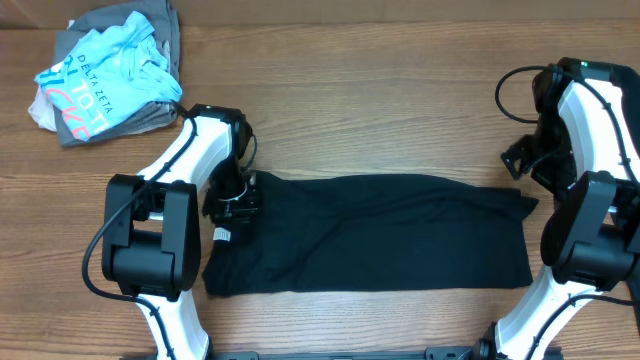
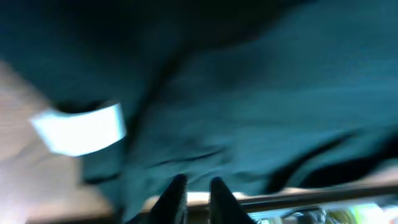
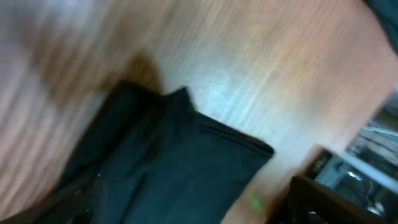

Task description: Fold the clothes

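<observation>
The clothes being folded, a black T-shirt [image 1: 380,235], lie as a long flat rectangle across the table's middle. Its small white tag [image 2: 81,127] shows at the left end. My left gripper [image 1: 236,203] hovers over that left end. In the left wrist view, the left gripper [image 2: 197,186] has its dark fingertips [image 2: 177,194] only a narrow gap apart, with bare table showing between them and no cloth in them. My right gripper [image 1: 522,160] is just above the shirt's upper right corner. In the right wrist view, the right gripper [image 3: 196,202] stands wide open over the shirt's corner [image 3: 180,168], holding nothing.
A pile of other clothes [image 1: 110,70], light blue and grey, sits at the far left corner of the wooden table [image 1: 380,110]. The arm bases stand at the near edge, left [image 1: 150,250] and right [image 1: 590,250].
</observation>
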### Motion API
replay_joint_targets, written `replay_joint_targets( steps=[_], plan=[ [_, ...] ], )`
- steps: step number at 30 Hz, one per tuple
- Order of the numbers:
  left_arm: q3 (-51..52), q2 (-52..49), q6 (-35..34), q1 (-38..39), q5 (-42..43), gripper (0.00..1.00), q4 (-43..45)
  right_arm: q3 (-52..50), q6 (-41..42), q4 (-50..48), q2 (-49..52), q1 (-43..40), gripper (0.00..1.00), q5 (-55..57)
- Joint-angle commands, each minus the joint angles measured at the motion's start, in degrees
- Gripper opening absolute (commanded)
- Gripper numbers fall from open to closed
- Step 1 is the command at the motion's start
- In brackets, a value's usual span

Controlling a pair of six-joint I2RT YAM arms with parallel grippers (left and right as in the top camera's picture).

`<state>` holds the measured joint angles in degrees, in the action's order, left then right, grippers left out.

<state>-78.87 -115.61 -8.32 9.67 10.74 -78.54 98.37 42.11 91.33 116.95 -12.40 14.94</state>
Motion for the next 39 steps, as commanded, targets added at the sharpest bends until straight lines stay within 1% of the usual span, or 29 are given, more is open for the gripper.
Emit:
replay_joint_targets(
  steps=[1,2,4,6,8,11,15,16,17,18,20,22,23,25,26,27,29,30,31,32,33,35,36,37,39],
  plan=[
    [0.33,0.98,9.07,0.15,16.74,0.08,1.99,0.48,-6.56,-2.64,-1.55,0.81,1.0,-5.6],
    [0.33,0.98,9.94,0.26,18.73,0.05,2.49,0.22,-7.45,-3.48,-1.53,1.07,1.0,-6.32],
    [0.33,0.98,10.08,0.87,19.39,0.05,3.06,-0.46,-8.11,-5.05,-1.53,1.6,1.0,-7.02],
    [0.33,0.98,10.58,2.03,18.78,0.07,3.19,-0.87,-8.09,-5.88,-1.53,2.12,1.0,-7.15],
    [0.33,0.98,12.63,3.89,18.69,0.13,3.32,-1.53,-8.09,-7.1,-1.53,2.67,1.0,-7.17],
    [0.33,1.01,13.46,6.91,18.4,0.15,4.96,-2.49,-8.09,-8.68,-1.53,3.32,1.0,-7.19],
    [0.33,1.01,12.79,10.91,17.18,0.27,8.5,-4.28,-8.11,-10.56,-1.53,3.85,1.0,-7.32],
    [0.33,1.01,12.2,11.72,16.44,0.31,9.35,-4.66,-8.09,-10.8,-1.53,3.85,1.0,-7.32],
    [0.33,1.01,9.64,12.87,14.03,0.42,10.8,-5.16,-8.09,-11.23,-1.53,3.82,1.0,-7.3],
    [0.35,0.98,7.96,13.46,12.17,0.47,11.56,-5.4,-8.09,-11.41,-1.53,3.82,1.0,-7.3],
    [0.35,0.98,6.23,14.51,8.81,0.49,12.72,-5.42,-8.11,-11.41,-1.49,3.82,1.0,-7.32],
    [0.35,0.98,6.14,15.17,8.09,0.54,13.53,-5.42,-8.11,-11.41,-1.49,3.82,1.0,-7.32],
    [0.35,0.98,6.14,15.43,8.11,0.55,13.92,-5.42,-8.09,-11.41,-1.49,3.82,1.0,-7.32],
    [0.35,0.98,6.23,15.82,8.04,0.54,14.27,-5.42,-8.09,-11.54,-1.49,3.82,1.0,-7.32],
    [0.35,0.98,6.21,16.02,8.0,0.53,14.38,-5.42,-8.09,-11.56,-1.49,3.82,1.0,-7.32],
    [0.35,0.98,6.21,16.31,8.0,0.47,14.45,-5.42,-8.09,-11.56,-1.49,3.82,1.0,-7.32],
    [0.35,0.98,6.16,16.74,8.02,0.38,14.45,-5.42,-8.09,-11.58,-1.49,3.82,1.0,-7.3],
    [0.35,0.98,6.16,16.92,8.02,0.33,14.45,-5.42,-8.07,-11.65,-1.49,3.82,1.0,-7.3],
    [0.35,0.98,6.14,17.03,8.04,0.23,14.45,-5.42,-8.07,-11.8,-1.49,3.82,0.99,-7.3],
    [0.35,0.98,5.9,17.05,7.98,0.11,14.36,-5.42,-8.04,-12.04,-1.49,3.82,0.97,-7.3],
    [0.35,0.98,5.2,17.03,7.39,0.04,14.23,-5.42,-8.04,-12.26,-1.49,3.82,0.97,-7.3],
    [0.35,0.98,2.91,16.92,4.74,0.04,13.84,-5.42,-7.98,-12.44,-1.49,3.76,0.96,-7.32],
    [0.35,0.98,0.07,16.74,0.55,0.04,12.85,-5.42,-7.85,-12.39,-1.49,3.69,0.96,-7.32],
    [0.35,0.98,-1.51,16.57,-1.62,0.04,12.11,-5.42,-7.85,-12.33,-1.49,3.67,0.96,-7.32],
    [0.35,0.98,-3.3,16.15,-4.24,0.04,10.73,-5.42,-7.85,-12.17,-1.49,3.67,0.96,-7.39]
  ],
)
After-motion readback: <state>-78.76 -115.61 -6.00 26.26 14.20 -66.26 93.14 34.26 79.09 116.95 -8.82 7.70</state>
